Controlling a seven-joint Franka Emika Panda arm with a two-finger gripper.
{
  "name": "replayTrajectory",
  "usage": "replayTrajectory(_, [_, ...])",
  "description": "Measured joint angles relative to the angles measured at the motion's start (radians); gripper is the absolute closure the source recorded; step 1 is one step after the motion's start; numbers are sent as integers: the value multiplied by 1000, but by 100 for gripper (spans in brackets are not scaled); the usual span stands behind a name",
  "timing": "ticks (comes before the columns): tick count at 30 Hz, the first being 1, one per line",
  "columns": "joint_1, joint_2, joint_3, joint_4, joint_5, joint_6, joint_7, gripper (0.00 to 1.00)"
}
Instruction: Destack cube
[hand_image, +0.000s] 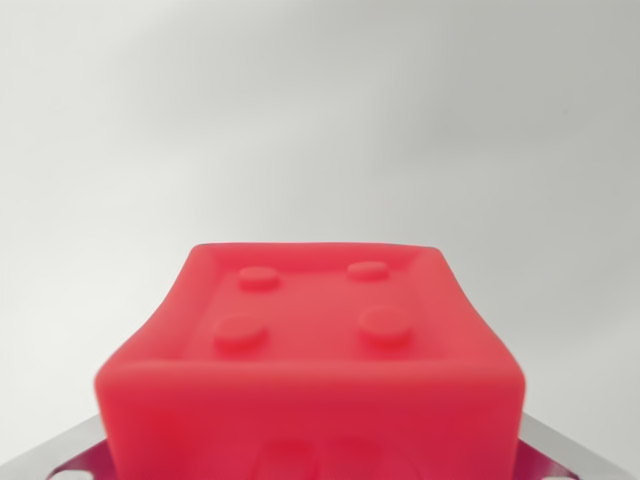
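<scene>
A red cube (310, 340) fills the lower middle of the wrist view, very close to the camera and partly blurred. Its upper face has a raised rim and four round studs. Metal parts of my gripper (312, 452) show only at the bottom corners, one finger (62, 456) on the wrist view's left and the other on the right. They press against the cube's two sides, so the gripper is shut on the cube. The cube hides the fingertips and whatever lies below it. No second cube shows.
Behind the cube there is only a plain pale grey-white surface (320, 110), with no edges or other objects to be seen.
</scene>
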Motion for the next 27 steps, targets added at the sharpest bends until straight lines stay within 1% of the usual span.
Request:
replayTrajectory(21, [-47,92,4,155,5,-63,-58,100])
replayTrajectory(23, [-50,98,4,164,6,-65,-61,100])
replayTrajectory(27, [-51,118,7,166,10,-54,-64,100])
